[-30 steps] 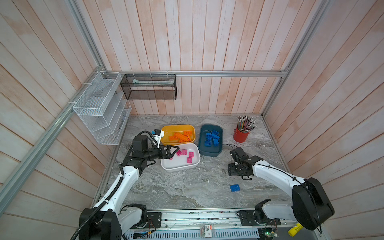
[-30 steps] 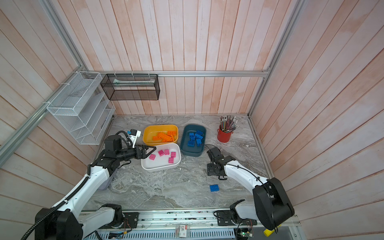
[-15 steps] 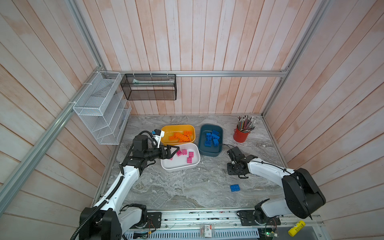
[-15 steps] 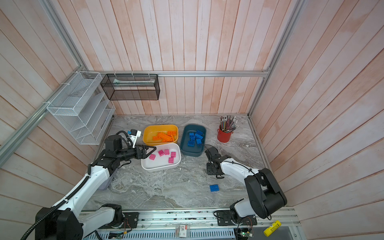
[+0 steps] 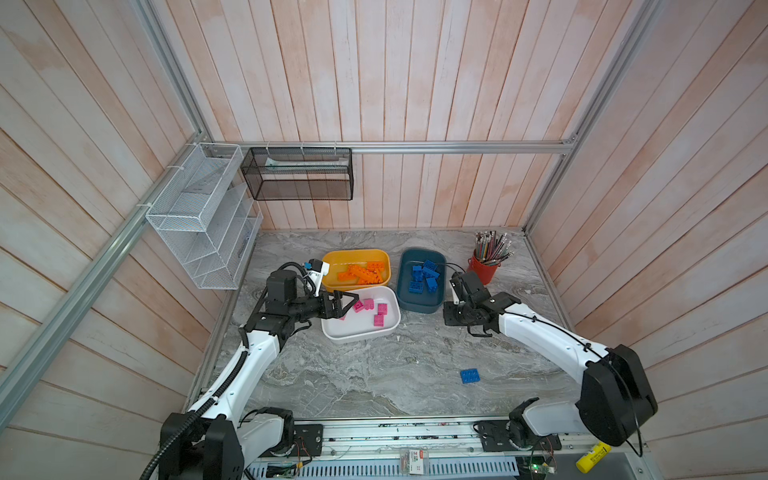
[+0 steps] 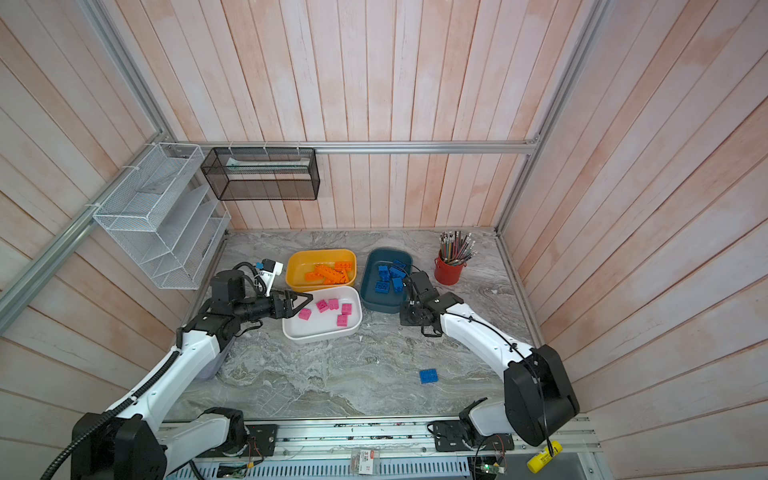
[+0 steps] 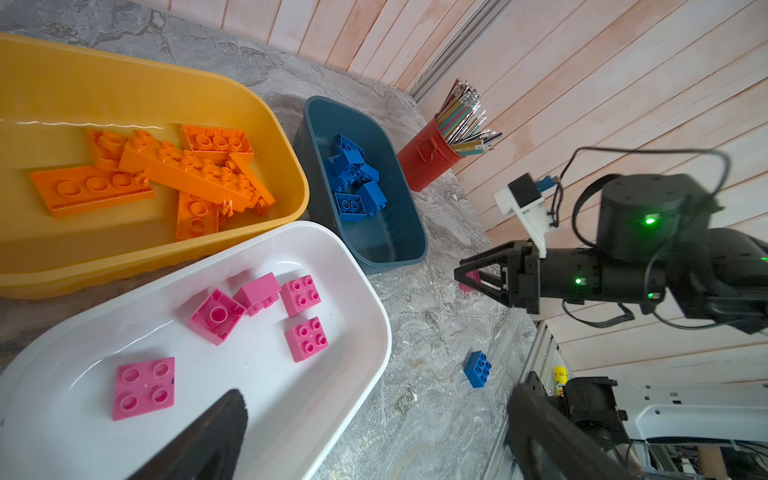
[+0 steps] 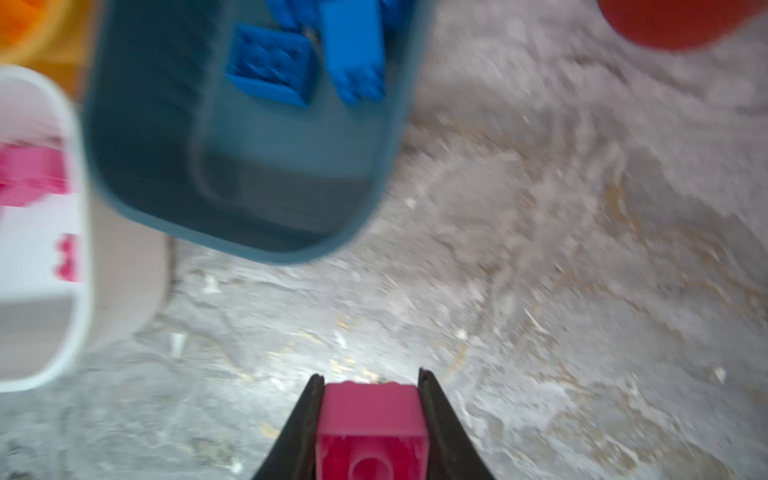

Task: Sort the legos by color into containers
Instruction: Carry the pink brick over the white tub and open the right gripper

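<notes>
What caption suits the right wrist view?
Right gripper shut on a pink lego beside the teal tub holding blue legos.

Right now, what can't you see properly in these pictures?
- Pink brick: the right gripper covers it in both top views; the right wrist picture's edge cuts it off.
- Blue bricks in the teal tub: blurred in the right wrist view, uncountable.
- Pencils: too small in both top views to count.
</notes>
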